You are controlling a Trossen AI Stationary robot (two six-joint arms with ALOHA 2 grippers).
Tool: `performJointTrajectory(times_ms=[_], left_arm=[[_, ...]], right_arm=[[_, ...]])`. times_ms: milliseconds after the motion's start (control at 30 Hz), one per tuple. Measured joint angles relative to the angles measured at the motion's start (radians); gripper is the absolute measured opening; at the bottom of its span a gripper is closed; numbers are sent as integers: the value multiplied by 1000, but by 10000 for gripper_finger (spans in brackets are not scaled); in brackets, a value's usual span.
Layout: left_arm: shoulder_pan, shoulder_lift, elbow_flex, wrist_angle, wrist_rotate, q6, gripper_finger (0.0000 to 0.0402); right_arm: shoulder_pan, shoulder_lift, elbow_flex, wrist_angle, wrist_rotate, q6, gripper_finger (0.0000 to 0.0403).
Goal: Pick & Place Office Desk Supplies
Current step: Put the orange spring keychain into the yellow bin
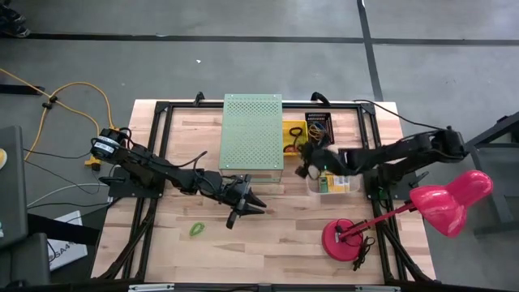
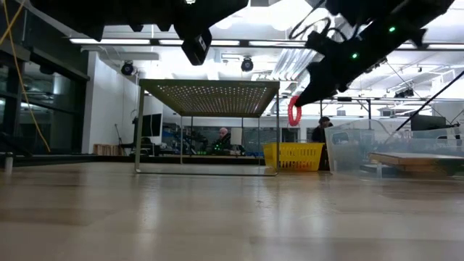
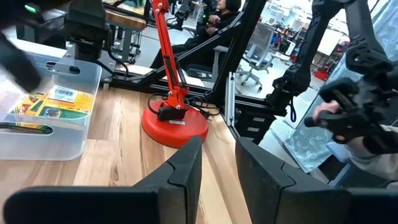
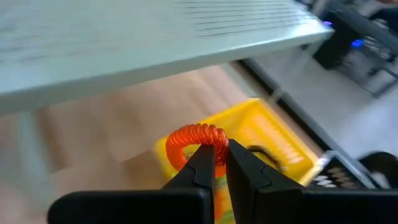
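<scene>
Risk first: right gripper (image 4: 214,163) pinches an orange coiled band loop (image 4: 196,142) by one thin strand, held in the air right of centre in the high view, just beside the pale-green perforated box (image 1: 253,136) and over the yellow basket (image 1: 293,136). Springy elastic like that could twist out of the narrow jaws, or snag a fingertip on release and miss the basket. Left gripper (image 1: 243,205), jaws parted and holding nothing, waits below centre over bare wood, near a green band loop (image 1: 196,229) lying flat. Flat crayon boxes (image 3: 55,102) sit in a clear plastic tray (image 3: 74,134); the glossy pink lamp (image 1: 442,203) is lower right.
</scene>
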State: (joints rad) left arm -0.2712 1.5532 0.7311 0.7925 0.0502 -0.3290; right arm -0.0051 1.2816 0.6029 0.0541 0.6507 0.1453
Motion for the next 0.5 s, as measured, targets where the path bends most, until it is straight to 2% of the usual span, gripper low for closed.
performJointTrajectory(times_ms=[100,267,500], left_arm=[[0,0,0,0,0,0,95],[1,0,0,0,0,0,95],[12,0,0,0,1,0,95]], right_arm=[[-99,-1,0,4,-27,-27,13],[-248,-1,0,31,-174,-41,13],[-368,0,0,56,-318,-37,13]])
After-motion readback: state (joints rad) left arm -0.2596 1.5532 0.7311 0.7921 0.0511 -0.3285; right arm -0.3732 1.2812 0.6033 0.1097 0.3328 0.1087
